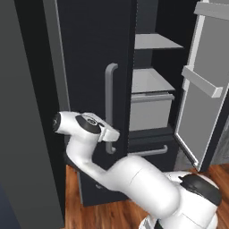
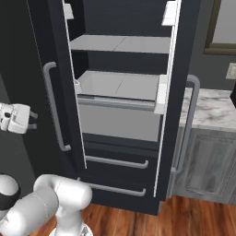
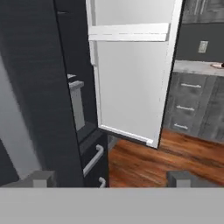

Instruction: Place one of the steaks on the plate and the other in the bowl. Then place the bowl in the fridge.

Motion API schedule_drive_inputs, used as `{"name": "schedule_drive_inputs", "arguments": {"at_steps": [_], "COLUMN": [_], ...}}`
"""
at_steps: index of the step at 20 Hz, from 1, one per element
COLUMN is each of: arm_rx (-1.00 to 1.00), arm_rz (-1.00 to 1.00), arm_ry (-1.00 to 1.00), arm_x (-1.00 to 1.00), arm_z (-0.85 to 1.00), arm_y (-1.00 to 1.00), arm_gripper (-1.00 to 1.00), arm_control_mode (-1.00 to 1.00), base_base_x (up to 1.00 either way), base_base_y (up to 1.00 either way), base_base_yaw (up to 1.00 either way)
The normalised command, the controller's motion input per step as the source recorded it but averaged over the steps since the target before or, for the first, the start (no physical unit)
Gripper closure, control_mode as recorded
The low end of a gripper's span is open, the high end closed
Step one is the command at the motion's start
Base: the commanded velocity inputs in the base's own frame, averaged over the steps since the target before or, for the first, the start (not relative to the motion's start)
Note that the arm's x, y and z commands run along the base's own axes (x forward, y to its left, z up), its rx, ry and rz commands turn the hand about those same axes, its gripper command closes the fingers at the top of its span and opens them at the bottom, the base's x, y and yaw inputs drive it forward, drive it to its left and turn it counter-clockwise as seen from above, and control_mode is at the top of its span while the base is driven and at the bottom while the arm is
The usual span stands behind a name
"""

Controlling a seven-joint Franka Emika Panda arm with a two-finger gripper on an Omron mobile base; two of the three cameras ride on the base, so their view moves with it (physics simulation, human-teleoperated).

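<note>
Hovering wide open & empty, claw point(image 3: 111, 178) sits just left of fridge point(image 3: 39, 87) w/ door open.

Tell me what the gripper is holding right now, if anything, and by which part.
Nothing is held. The gripper is open with empty space between its fingertips, facing the fridge and its open door.

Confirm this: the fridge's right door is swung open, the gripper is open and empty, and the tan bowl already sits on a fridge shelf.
The bowl part is wrong. The fridge shelves are bare in the right base view, with no bowl on them. The rest stands: its right door is swung open, and the gripper is open and empty.
</note>
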Motion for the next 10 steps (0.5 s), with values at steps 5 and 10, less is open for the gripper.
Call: {"name": "schedule_drive_inputs", "arguments": {"at_steps": [5, 10], "arm_rx": [0.66, 0.88], "arm_rz": [0.00, 0.00], "arm_ry": [0.02, 0.00], "arm_x": [0.00, 0.04], "arm_z": [0.20, 0.45], "arm_y": [-1.00, -1.00], "arm_gripper": [-1.00, -1.00], "arm_control_mode": [-1.00, -1.00], "base_base_x": [0.00, 0.00], "base_base_y": [0.00, 0.00], "base_base_yaw": [0.00, 0.00]}}
